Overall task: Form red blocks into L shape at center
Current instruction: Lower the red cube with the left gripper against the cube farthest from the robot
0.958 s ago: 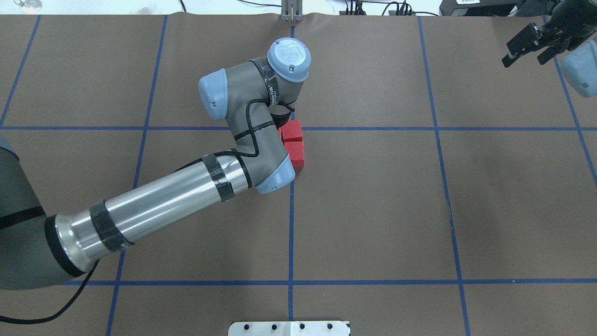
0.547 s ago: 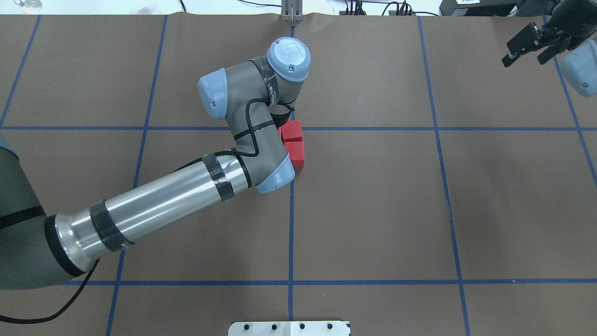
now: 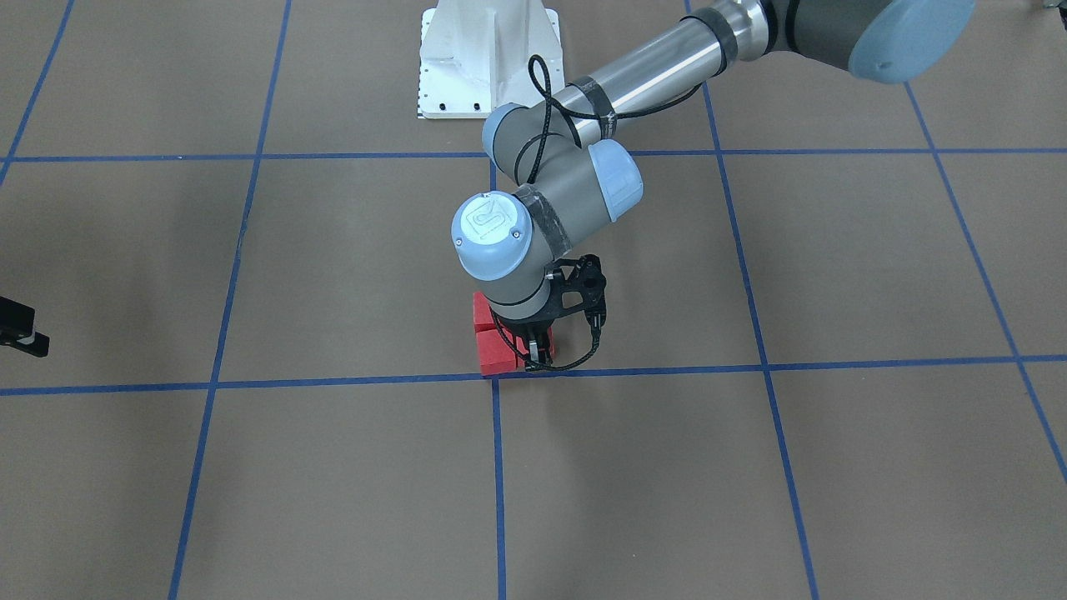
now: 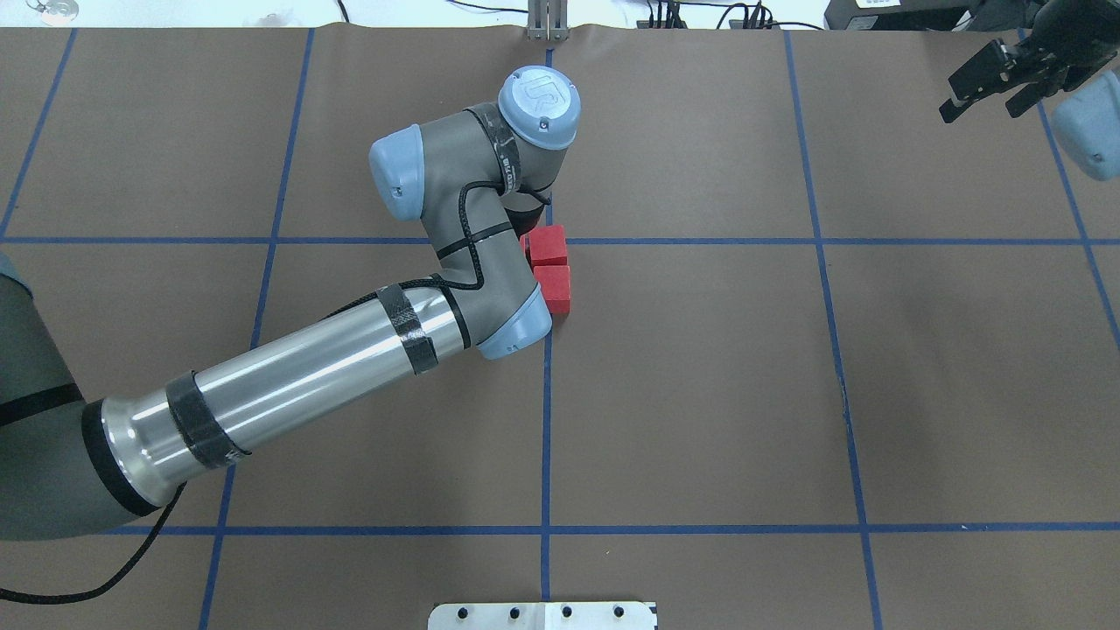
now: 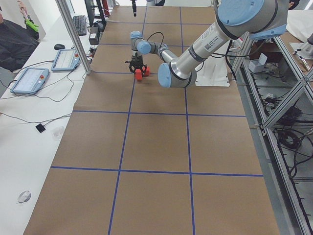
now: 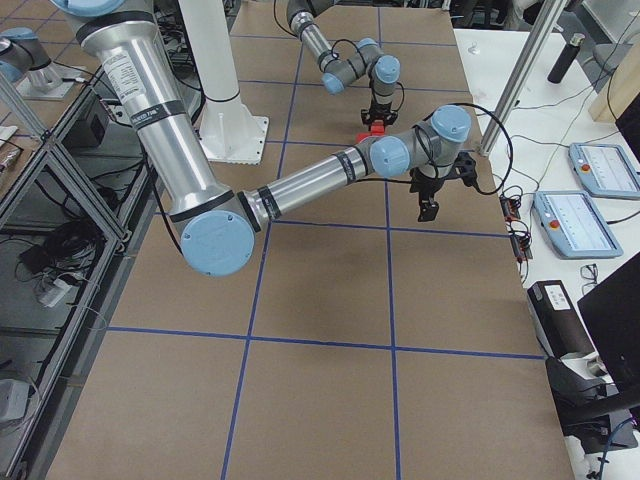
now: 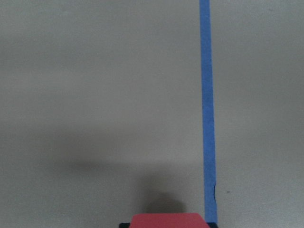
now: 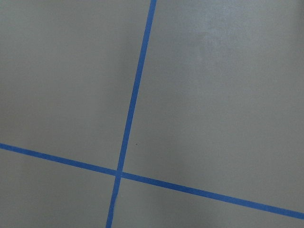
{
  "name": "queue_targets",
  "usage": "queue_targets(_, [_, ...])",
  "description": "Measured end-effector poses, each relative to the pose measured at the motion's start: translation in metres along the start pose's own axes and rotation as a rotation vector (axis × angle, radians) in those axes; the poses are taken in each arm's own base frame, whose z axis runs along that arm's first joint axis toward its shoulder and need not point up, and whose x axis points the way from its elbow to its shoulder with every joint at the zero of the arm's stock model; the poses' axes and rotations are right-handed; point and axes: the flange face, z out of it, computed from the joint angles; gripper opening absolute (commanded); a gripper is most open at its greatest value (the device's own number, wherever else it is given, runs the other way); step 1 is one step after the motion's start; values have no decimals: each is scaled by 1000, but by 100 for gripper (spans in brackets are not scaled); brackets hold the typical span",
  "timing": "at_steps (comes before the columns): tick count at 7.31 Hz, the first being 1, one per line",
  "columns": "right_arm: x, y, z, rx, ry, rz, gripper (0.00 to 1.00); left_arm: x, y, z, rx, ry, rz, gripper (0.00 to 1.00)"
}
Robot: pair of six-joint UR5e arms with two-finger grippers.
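Note:
Two red blocks [image 4: 549,246] [image 4: 554,289] lie side by side just right of the center crossing [image 4: 547,241]. They also show in the front view [image 3: 498,352] [image 3: 482,312]. My left gripper [image 3: 535,354] stands upright right beside them, low over the crossing. It is shut on the third red block [image 7: 167,220], which fills the bottom edge of the left wrist view. In the overhead view my left wrist hides that gripper and most of that block. My right gripper [image 4: 978,109] is open and empty, high over the far right corner.
The robot's white base plate [image 4: 542,615] sits at the near edge. A grey metal post [image 4: 547,22] stands at the far edge on the middle line. Tablets and cables lie on the side bench [image 5: 29,78], off the brown mat.
My left wrist has shifted a little toward the far side and left. The two visible red blocks have not moved. The right gripper drifted slightly.

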Motion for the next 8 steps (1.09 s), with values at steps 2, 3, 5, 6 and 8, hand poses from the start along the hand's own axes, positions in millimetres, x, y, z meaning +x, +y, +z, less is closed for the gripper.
queue_targets(2, [-1,0,-1,2,0,-1,99,1,0,0,0,0,-1,46])
queue_targets(3, [-1,0,-1,2,1,-1,99,0,0,0,0,0,0,46])
queue_targets(5, [0,1,0,1,3,0,99,-1,2,-1,-2,0,2,47])
queue_targets(6, [1,1,0,1,5,1,99,-1,3,-2,-4,1,3,47])
queue_targets(8, [1,1,0,1,7,1,99,-2,4,-2,-4,0,3,47])
